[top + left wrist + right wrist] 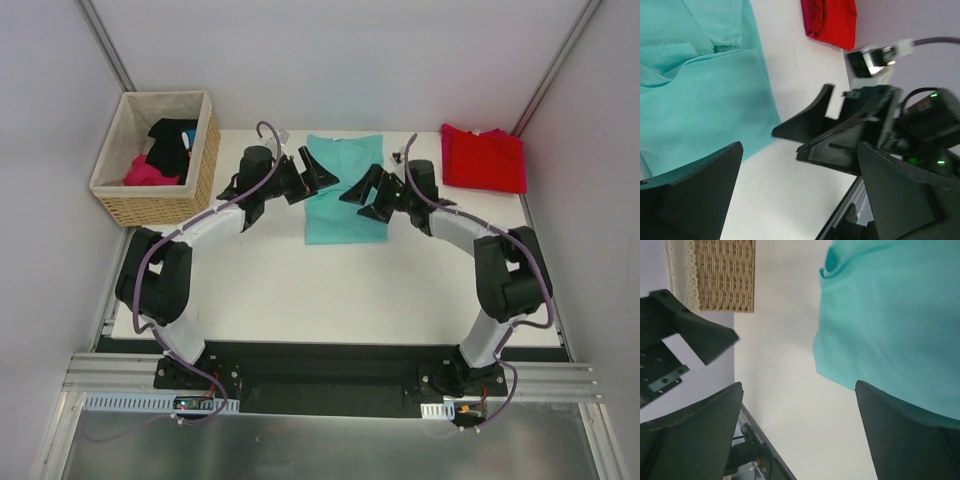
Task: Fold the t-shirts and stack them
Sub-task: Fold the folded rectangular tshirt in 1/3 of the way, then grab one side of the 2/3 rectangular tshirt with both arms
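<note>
The teal t-shirt [345,205] lies folded into a narrow rectangle at the back middle of the table [300,290]. The red t-shirt [485,158] lies folded at the back right corner. My left gripper [320,175] hovers open over the teal shirt's left edge, and my right gripper [362,195] hovers open over its right edge. Neither holds anything. The left wrist view has the teal shirt [700,100], the red shirt [832,20] and the right gripper's fingers [840,135] beyond my open left gripper [800,200]. My open right gripper [800,435] frames bare table beside the teal shirt [890,315].
A wicker basket [205,170] stands at the back left, holding a black garment [172,140] and a magenta-pink garment [145,172]. The basket [722,275] also appears in the right wrist view. Grey walls enclose the table on three sides.
</note>
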Controlling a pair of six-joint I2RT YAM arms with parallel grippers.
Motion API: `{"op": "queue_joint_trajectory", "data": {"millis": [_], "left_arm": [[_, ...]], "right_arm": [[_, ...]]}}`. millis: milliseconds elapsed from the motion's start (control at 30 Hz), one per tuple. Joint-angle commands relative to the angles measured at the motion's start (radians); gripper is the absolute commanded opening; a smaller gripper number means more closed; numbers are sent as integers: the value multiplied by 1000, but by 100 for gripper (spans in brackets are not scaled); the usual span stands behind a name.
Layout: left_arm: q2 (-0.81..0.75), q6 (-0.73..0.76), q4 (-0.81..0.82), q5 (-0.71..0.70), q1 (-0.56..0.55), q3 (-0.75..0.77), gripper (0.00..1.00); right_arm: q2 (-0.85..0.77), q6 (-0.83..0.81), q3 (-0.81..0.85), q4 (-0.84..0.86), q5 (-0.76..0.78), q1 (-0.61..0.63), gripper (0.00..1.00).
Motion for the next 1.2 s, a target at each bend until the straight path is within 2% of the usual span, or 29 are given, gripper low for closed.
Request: {"op": "queue_joint_trajectory", "data": {"millis": [0, 33, 100, 300, 600, 967, 1167], "left_arm": [[-32, 6, -30, 6, -5, -39, 99], [-28, 8, -30, 1, -13, -56, 99], [-15, 19, -33, -7, -22, -68, 99], [75, 55, -35, -33, -31, -82, 99], [202, 62, 2, -10, -30, -44, 99], [198, 60, -3, -7, -28, -21, 99], [176, 57, -3, -8, -28, -27, 99]], "right_arm": [[-117, -383, 248, -694, 318, 41, 100], [-104, -440, 322, -755, 372, 44, 100], [-81, -468, 362, -871, 484, 38, 100], [-15, -462, 327, -855, 538, 26, 100], [75, -451, 322, -817, 506, 18, 100], [31, -444, 362, -843, 514, 23, 100], [8, -430, 373, -820, 461, 31, 100]]}}
